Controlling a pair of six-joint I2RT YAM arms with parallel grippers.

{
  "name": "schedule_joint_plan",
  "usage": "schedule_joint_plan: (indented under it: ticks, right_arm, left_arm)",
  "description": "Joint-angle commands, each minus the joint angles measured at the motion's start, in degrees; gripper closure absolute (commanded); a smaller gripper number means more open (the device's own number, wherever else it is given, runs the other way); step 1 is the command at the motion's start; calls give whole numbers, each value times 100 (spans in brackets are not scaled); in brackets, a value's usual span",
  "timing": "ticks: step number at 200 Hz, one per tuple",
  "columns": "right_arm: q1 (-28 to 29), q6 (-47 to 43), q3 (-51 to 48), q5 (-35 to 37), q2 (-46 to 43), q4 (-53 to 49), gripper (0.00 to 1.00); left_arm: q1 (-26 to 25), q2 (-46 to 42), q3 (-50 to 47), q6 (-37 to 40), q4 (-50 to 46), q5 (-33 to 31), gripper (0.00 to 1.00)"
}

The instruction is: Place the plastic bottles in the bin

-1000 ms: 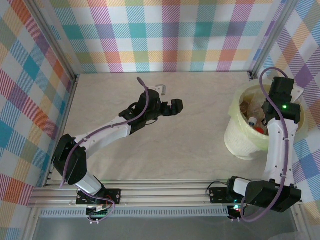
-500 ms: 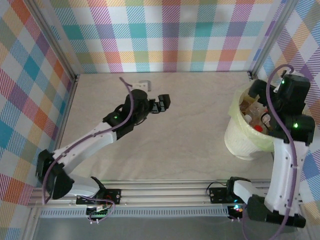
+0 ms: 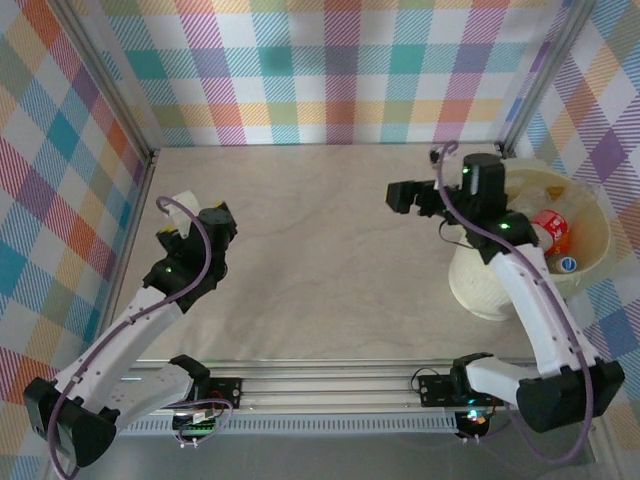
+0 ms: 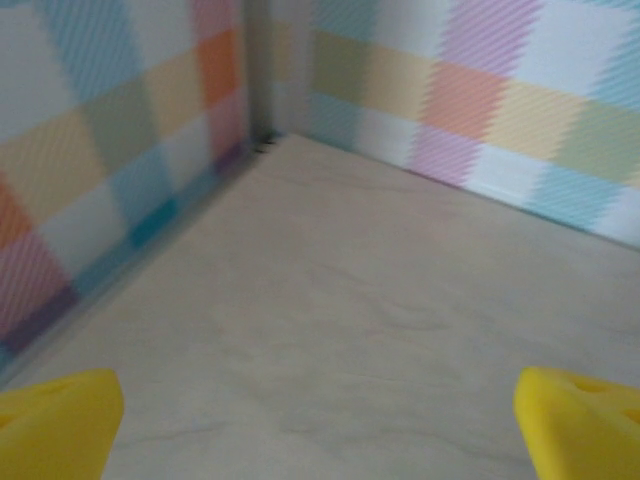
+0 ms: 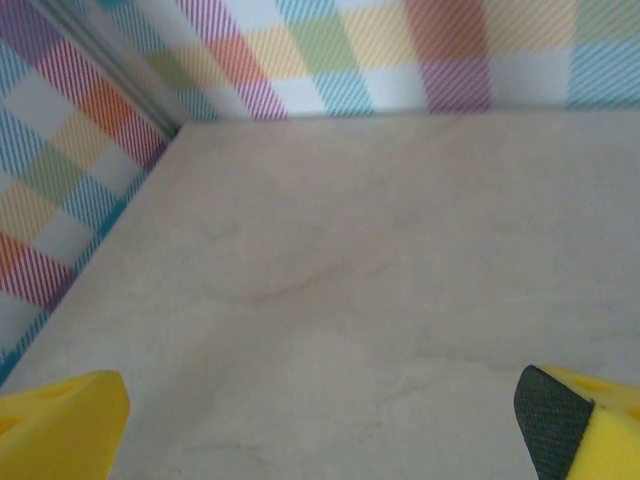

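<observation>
The bin [image 3: 478, 285], standing at the desk's [image 3: 330, 290] right edge, is being partly hidden by the right arm. Of the plastic bottles [image 3: 553, 230] lying inside it, a red label and a blue cap are showing clearly. Half a second ago the right tool [image 5: 320, 425] was over the bin; it is now hanging just left of it, spread wide and empty. The left tool [image 4: 320, 430], also gaping wide, is sitting well apart, near the left wall.
</observation>
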Motion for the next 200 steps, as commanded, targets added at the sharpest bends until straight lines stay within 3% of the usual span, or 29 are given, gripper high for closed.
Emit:
schedule_joint_plan:
  ticks: [1,43,79,100,122,136,167,200]
  right_arm:
    - [30,-127,-489,-485,214,1120,0]
    - [30,-331,-1226,-72,893,1839,0]
    - [15,-626,-1887,1069,1317,2677,0]
    - [-100,-812,-2067,1630,1564,2878,0]
    - [-375,-761,-2068,1767,1796,2790,0]
    - [-508,-827,-2021,1812,1823,2706,0]
    - [-689,-1193,-2108,2154,1841,2708,0]
    - [-1036,-1325,-2660,1772,1849,3565,0]
  left_arm:
    - [368,-32,-400,137,24,-652,0]
    - [1129,285,-1028,52,543,-459,0]
    - [1750,836,-1675,450,1691,473,0]
    - [1870,1191,-2145,945,2680,619,0]
    - [2064,1514,-2585,1096,3845,1241,0]
    - [2114,1705,-2452,1180,3895,1560,0]
    - [2161,2275,-2411,1444,4977,2472,0]
    - [2176,2852,-2319,2047,5879,2927,0]
